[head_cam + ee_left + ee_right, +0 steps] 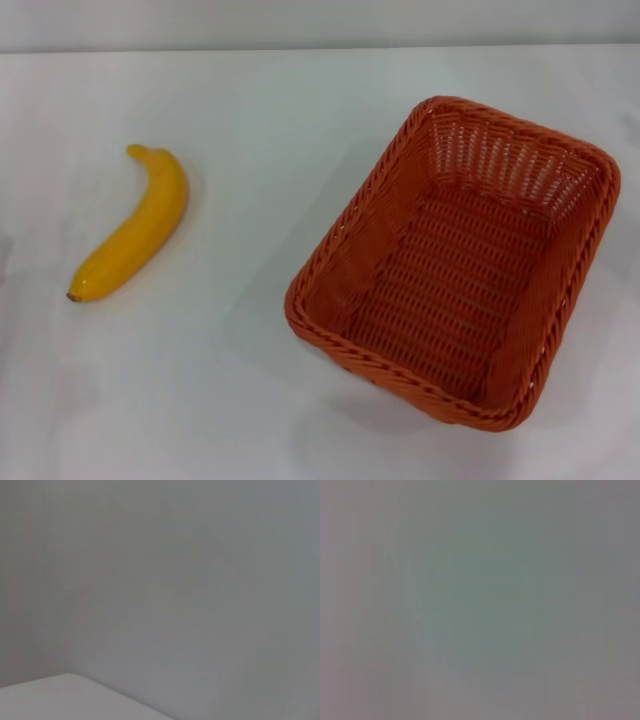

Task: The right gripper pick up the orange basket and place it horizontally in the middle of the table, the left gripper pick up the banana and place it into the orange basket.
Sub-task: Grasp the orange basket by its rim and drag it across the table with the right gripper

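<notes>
The orange basket [455,262] rests on the white table [250,400] at the right in the head view. It is turned at an angle, one corner toward the near side, and nothing lies inside it. The banana [135,225] lies on the left side of the table, its dark stem tip toward the near left. A wide strip of bare tabletop separates the two. Neither gripper shows in any view. The left wrist view holds only a pale wall and a bit of white surface [60,700]; the right wrist view is a plain grey field.
The table's far edge [320,50] meets a pale wall at the top of the head view. The basket's right corner sits close to the right border of that view.
</notes>
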You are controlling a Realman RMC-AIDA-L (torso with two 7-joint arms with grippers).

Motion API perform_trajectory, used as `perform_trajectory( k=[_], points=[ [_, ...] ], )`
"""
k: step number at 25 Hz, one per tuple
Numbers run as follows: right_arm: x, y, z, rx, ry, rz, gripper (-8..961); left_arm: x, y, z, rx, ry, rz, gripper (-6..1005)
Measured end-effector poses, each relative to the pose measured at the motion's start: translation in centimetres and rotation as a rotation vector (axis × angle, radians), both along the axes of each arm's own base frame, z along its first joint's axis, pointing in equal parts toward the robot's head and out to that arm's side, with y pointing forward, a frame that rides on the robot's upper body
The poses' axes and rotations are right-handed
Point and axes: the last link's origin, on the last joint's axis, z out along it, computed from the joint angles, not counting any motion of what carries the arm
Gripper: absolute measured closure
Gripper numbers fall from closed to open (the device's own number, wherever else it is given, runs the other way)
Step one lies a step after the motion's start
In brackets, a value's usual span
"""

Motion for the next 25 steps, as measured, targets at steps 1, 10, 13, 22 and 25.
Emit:
perform_trajectory(
  k=[1,10,13,22,25],
  points=[
    [-1.3,0.6,0.8,-0.040,-0.039,0.017,97,-0.2,-0.1,0.1,0.002,-0.005,0.003,138],
    [-14.3,5.0,1.6,-0.492,-0.442,-0.029,111,-0.3,-0.3,0.1,0.003,-0.012,0.008,138],
    [-17.3,6.0,-0.1,-0.641,-0.549,-0.073,112,-0.1,-0.1,0.1,0.003,-0.012,0.001,137],
    [-17.5,7.5,-6.9,-0.863,-0.795,-0.267,114,0.6,1.0,0.0,-0.009,-0.011,-0.035,137],
    [-17.2,8.3,-10.0,-0.897,-0.885,-0.297,114,0.6,1.0,0.1,-0.008,-0.010,-0.034,137]
  ],
)
